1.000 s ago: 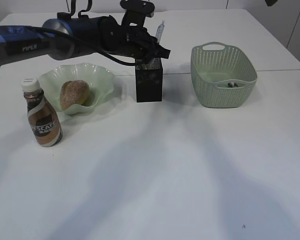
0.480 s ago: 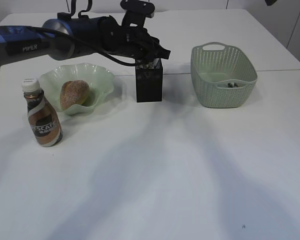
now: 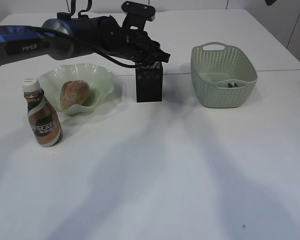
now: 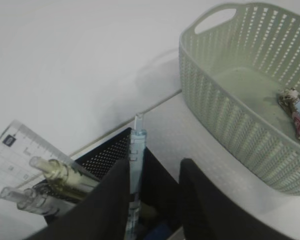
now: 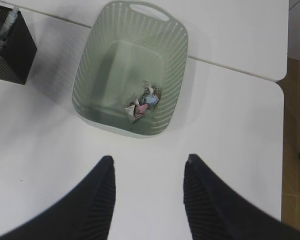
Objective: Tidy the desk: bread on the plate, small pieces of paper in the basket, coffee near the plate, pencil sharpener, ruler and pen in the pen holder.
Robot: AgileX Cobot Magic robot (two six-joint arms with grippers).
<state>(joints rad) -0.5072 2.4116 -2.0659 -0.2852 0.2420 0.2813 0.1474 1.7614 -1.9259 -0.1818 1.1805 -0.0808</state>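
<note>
My left gripper (image 4: 156,165) hovers right over the black mesh pen holder (image 4: 105,155), jaws apart. A clear pen (image 4: 136,150) stands in the holder and leans on the left finger; the right finger is clear of it. The ruler (image 4: 17,150) and more clear pens (image 4: 55,172) stand in the same holder (image 3: 149,85). I cannot make out the pencil sharpener. Bread (image 3: 74,93) lies on the green plate (image 3: 102,77), and the coffee bottle (image 3: 42,120) stands in front of it. Paper pieces (image 5: 142,105) lie in the basket (image 5: 130,70). High above the table, my right gripper (image 5: 149,162) is open and empty.
The green basket (image 3: 223,75) stands right of the pen holder with a gap between them. A seam between two tabletops runs behind the holder. The left arm (image 3: 80,32) stretches over the plate from the left.
The left jaws have opened. The pen, which stuck up above the gripper, has dropped down into the pen holder. The right gripper has not moved.
</note>
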